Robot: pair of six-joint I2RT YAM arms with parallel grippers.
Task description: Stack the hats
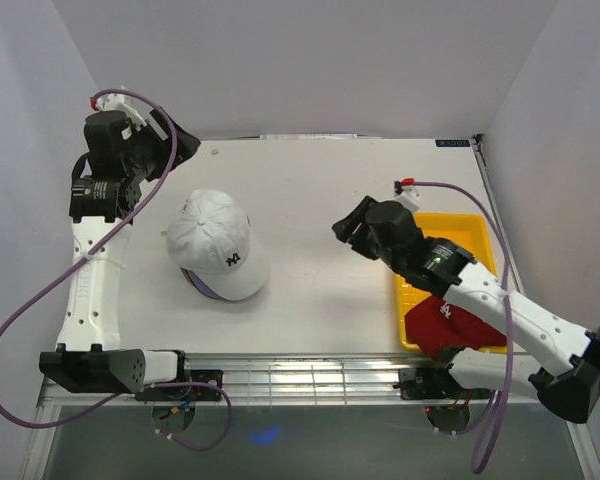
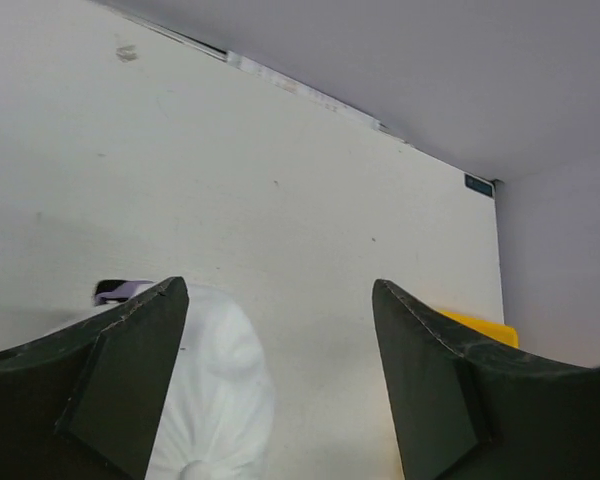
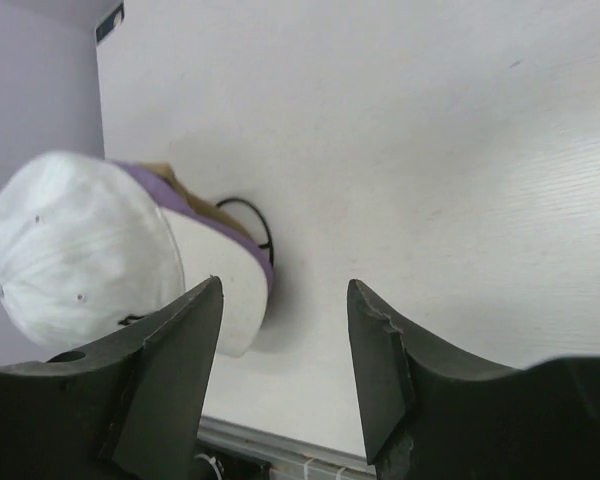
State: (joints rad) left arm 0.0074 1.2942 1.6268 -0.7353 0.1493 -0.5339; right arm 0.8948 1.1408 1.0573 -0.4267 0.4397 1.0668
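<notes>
No word or number can be read with certainty. The white fabric baseball cap (image 1: 220, 245) bears a small dark stitched emblem (image 1: 232, 259) on its front panel, seemingly interlocked letters, too small to tell which. The dark red fabric cap (image 1: 442, 328) carries a like emblem in white (image 1: 446, 309), equally unreadable. A small dark rectangular label (image 1: 453, 143) sits at the far right corner of the pale table (image 1: 310, 190); its print is illegible in every view.

White arms (image 1: 90, 290) with black joints (image 1: 100, 195) carry lavender cables (image 1: 173, 150).
</notes>
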